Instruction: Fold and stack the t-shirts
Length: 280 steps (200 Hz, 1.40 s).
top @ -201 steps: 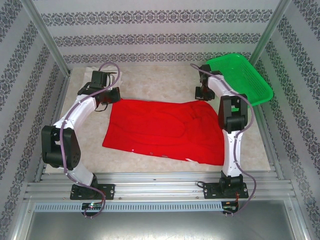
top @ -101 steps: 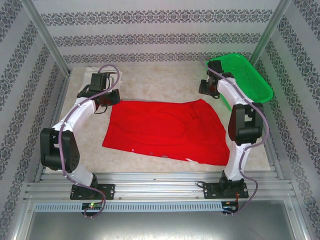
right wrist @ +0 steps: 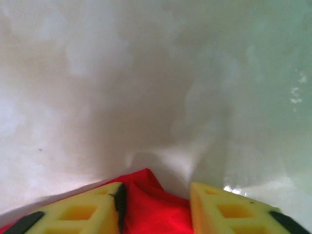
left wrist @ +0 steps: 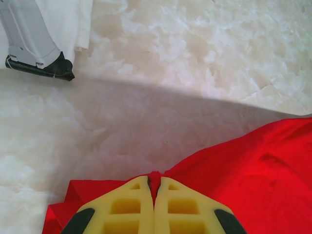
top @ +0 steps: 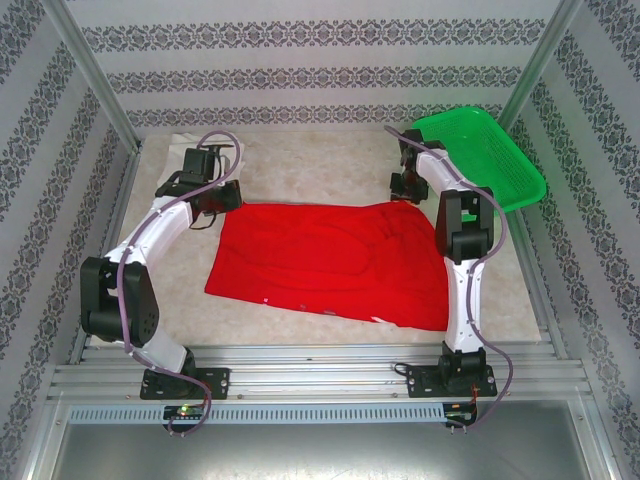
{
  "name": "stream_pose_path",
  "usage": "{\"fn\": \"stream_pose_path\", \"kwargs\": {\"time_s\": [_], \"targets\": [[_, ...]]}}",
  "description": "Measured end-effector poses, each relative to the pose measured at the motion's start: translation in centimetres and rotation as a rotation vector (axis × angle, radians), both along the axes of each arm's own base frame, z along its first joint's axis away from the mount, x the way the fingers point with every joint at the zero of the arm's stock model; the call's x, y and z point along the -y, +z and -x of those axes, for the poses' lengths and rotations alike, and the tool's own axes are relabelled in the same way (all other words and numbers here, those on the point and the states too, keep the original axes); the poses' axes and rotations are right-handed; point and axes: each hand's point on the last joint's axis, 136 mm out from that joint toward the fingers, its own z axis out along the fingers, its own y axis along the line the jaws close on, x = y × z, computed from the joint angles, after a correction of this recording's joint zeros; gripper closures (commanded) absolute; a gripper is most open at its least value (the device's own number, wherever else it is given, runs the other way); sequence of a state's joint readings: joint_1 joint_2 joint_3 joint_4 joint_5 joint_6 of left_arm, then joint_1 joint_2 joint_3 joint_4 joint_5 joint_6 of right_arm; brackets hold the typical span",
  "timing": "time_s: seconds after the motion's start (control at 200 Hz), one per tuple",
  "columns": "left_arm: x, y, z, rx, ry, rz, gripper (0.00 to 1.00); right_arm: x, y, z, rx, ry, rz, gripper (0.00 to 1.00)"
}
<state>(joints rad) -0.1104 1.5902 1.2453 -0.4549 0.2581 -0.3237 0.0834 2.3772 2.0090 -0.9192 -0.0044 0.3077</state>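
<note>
The red t-shirt (top: 330, 262) lies spread across the middle of the table. My left gripper (top: 214, 198) is at its far left corner, shut on a pinch of red cloth (left wrist: 156, 176) that pokes up between the yellow fingers (left wrist: 131, 204). At the shirt's far right corner, my right gripper (top: 405, 184) has its jaws apart. A fold of red cloth (right wrist: 151, 195) lies loose between them, against the left finger (right wrist: 92, 207) and reaching the right one. The white t-shirt (top: 183, 141) lies bunched in the far left corner, and its edge (left wrist: 68, 19) shows in the left wrist view.
A green mesh basket (top: 485, 150) stands tilted at the far right corner, just behind the right arm. A metal frame post (left wrist: 31, 36) rises by the white cloth. Patterned walls close in the pale table (top: 300, 165) on three sides.
The right arm swung outward to the right and came back over the shirt's far right corner, and its jaws, shut before, now stand apart. The left gripper kept its hold and place.
</note>
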Motion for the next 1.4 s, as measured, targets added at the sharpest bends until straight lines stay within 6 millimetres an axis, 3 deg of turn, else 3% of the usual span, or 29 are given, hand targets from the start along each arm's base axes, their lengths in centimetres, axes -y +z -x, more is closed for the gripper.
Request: {"fn": "stream_pose_path", "kwargs": {"time_s": [0.065,0.26,0.405,0.51,0.689,0.794,0.904,1.139,1.399], "targets": [[0.0,0.0,0.0,0.000,0.001,0.000,1.00,0.1,-0.1,0.0,-0.005,0.002,0.005,1.00],[-0.1,0.1,0.0,0.004,0.002,-0.003,1.00,0.2,-0.2,0.3,-0.001,-0.006,0.007,1.00],[-0.1,0.3,0.0,0.009,0.005,-0.005,1.00,0.4,0.5,1.8,0.013,-0.016,0.009,1.00],[-0.1,0.4,0.0,0.011,0.005,-0.004,1.00,0.3,3.0,3.0,0.081,-0.018,0.002,1.00],[-0.1,0.4,0.2,0.011,0.012,0.004,1.00,-0.2,10.0,5.0,0.296,-0.018,-0.027,1.00],[-0.1,0.3,0.6,0.015,0.019,0.015,1.00,-0.4,12.2,6.8,0.380,-0.013,-0.042,1.00],[-0.1,0.1,1.5,0.011,0.026,0.028,1.00,-0.5,11.9,9.4,0.388,-0.015,-0.054,1.00],[-0.4,-1.1,4.2,-0.016,0.078,0.069,1.00,-0.8,8.9,16.6,0.335,-0.045,-0.114,1.00],[-1.2,-5.2,7.9,-0.131,0.205,0.116,1.00,-1.9,3.9,22.9,0.174,-0.090,-0.168,1.00]]}}
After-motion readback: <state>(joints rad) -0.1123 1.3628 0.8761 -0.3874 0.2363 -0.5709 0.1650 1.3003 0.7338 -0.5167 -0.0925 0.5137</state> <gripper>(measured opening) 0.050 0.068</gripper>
